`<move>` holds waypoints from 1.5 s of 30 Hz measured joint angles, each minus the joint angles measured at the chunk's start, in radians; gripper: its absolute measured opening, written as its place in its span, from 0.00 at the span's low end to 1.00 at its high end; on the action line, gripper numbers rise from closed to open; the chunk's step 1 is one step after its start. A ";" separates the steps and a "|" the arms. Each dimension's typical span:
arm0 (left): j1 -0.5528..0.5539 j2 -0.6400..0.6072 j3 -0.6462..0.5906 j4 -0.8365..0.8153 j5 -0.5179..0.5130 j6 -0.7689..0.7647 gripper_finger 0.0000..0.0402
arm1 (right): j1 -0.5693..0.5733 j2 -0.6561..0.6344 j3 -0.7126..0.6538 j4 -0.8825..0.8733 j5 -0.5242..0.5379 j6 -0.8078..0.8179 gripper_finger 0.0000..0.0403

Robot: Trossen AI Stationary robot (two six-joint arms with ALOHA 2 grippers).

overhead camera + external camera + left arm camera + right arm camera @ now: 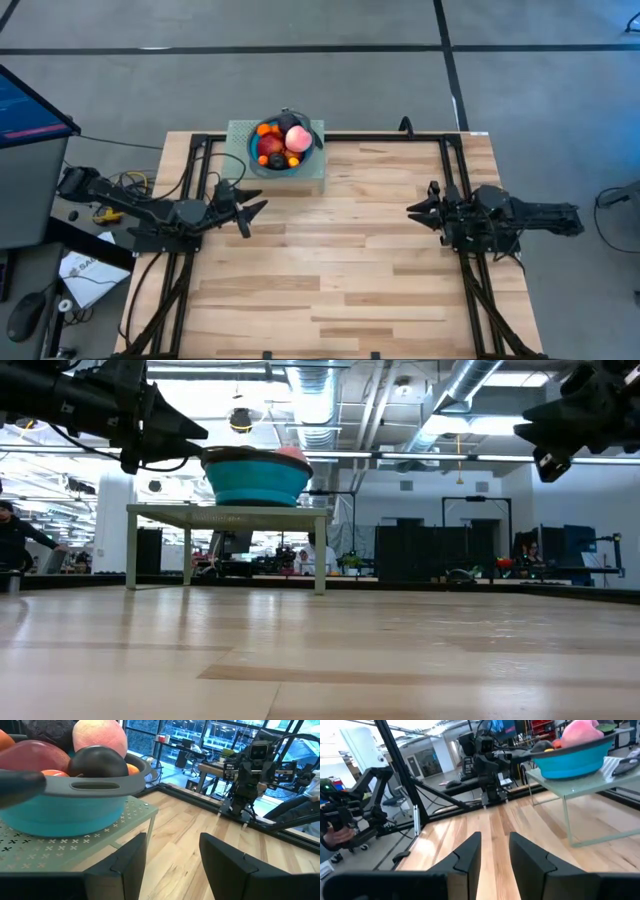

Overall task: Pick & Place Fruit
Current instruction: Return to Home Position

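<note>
The toy fruits lie heaped in a blue round bowl that stands on a small pale green raised stand at the table's far edge. A pink peach, a red apple, a dark plum and small oranges show in the heap. My left gripper hovers open above the table, just near of the stand and the bowl. My right gripper hovers open at the table's right side, far from the bowl. Both grippers are empty.
Bare wooden table top spreads between and near of the two arms. Black frame rails run along the table's left, right and far sides. A monitor and cables sit off the table's left edge. People show in the room behind.
</note>
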 joint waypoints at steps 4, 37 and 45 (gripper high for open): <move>0.000 0.000 0.000 0.002 0.000 0.000 0.44 | -0.001 0.023 -0.001 -0.033 0.000 0.000 0.24; 0.000 0.000 0.000 0.002 0.008 0.003 0.44 | 0.006 -0.007 -0.133 0.154 -0.002 0.000 0.24; 0.000 0.000 0.000 0.001 0.007 0.003 0.44 | 0.005 -0.006 -0.133 0.153 0.000 -0.146 0.24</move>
